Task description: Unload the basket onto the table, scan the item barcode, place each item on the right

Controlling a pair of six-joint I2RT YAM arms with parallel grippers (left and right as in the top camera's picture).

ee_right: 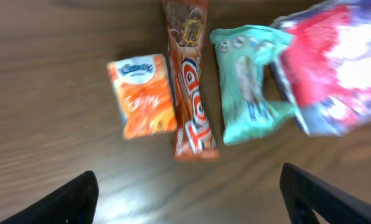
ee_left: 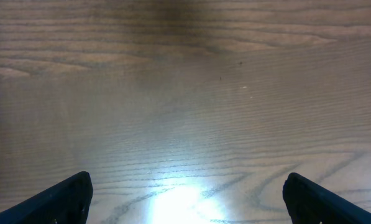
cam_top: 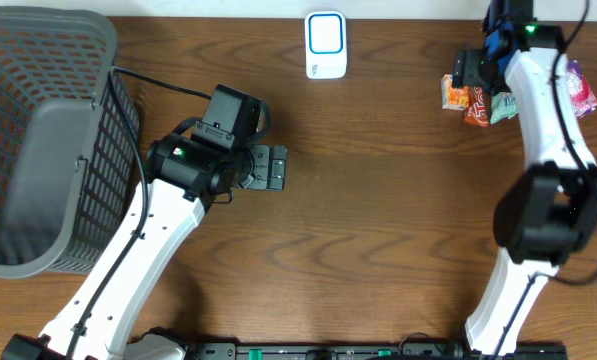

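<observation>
Your right gripper point(ee_right: 188, 194) is open: both fingers sit wide apart at the bottom corners of the wrist view, with only bare desk point(ee_right: 54, 143) between them. It holds nothing.

It hangs over the snack pile at the far right of the desk. You get four items in a row:
- orange tissue pack point(ee_right: 145, 94), leftmost, lying flat
- brown-orange "Top" bar point(ee_right: 190, 87), just beside the pack, long side running away from the gripper
- mint green packet point(ee_right: 250, 84), next to the bar, a bit crumpled
- red and pink bag point(ee_right: 337, 65), rightmost and blurred, its edge overlapping or touching the mint packet; cannot tell which

None of them touches the fingers. All lie ahead of the fingertips.

The white scanner point(cam_top: 326, 45) has a blue-framed face and sits at the far edge of the desk near the middle, well apart from the snacks and from both arms.

Your left gripper point(cam_top: 269, 168) is open too. Its wrist view shows two dark fingertips point(ee_left: 64, 200) spread wide over plain wood grain with a bright glare patch between them. It is holding nothing and sits left of centre.

A grey mesh basket point(cam_top: 113, 170) stands at the left end of the desk with a grey liner inside, and the left arm's cable runs along its wall.
</observation>
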